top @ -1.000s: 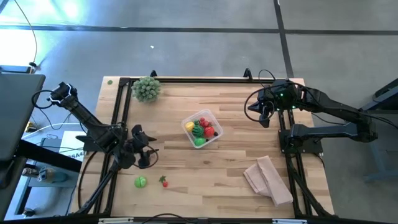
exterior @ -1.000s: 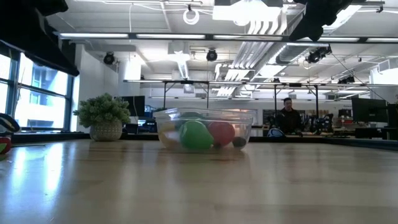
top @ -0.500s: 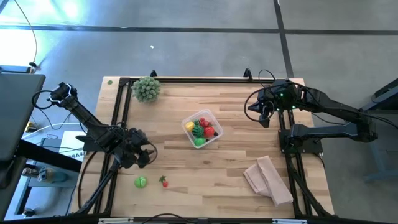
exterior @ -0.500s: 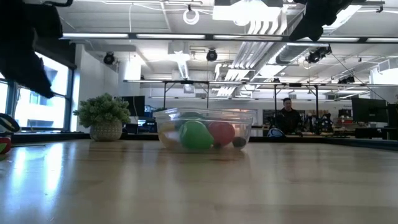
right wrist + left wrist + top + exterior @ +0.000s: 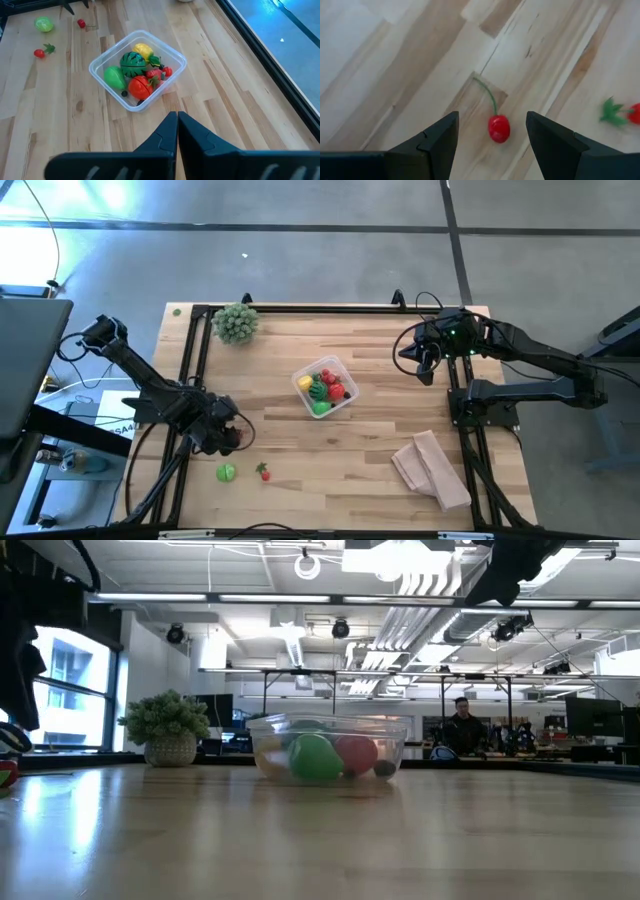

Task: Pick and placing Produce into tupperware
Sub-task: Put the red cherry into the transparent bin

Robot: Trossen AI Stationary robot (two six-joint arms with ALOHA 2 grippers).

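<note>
A small red cherry (image 5: 499, 128) with a thin green stem lies on the wooden table, near its left edge. My left gripper (image 5: 492, 120) hangs open above it, pointing down, one finger on either side and clear of it; in the high view the gripper (image 5: 224, 436) hides the cherry. A green fruit (image 5: 226, 472) and a red fruit with a green leaf (image 5: 264, 472) lie nearer the table's front edge. The clear tupperware (image 5: 325, 387) at mid-table holds several red, green and yellow pieces. My right gripper (image 5: 176, 119) waits shut, high over the far right.
A pale-green spiky ball plant (image 5: 236, 322) stands at the far left corner. A tan folded cloth (image 5: 432, 468) lies near the front right. Black frame rails (image 5: 196, 370) run along the table's sides. A person (image 5: 462, 730) stands far off in the room.
My left gripper has sunk a little toward the table and its near edge, rolled about its wrist and tipped to point more steeply down over the cherry. Its fingers have stayed open.
</note>
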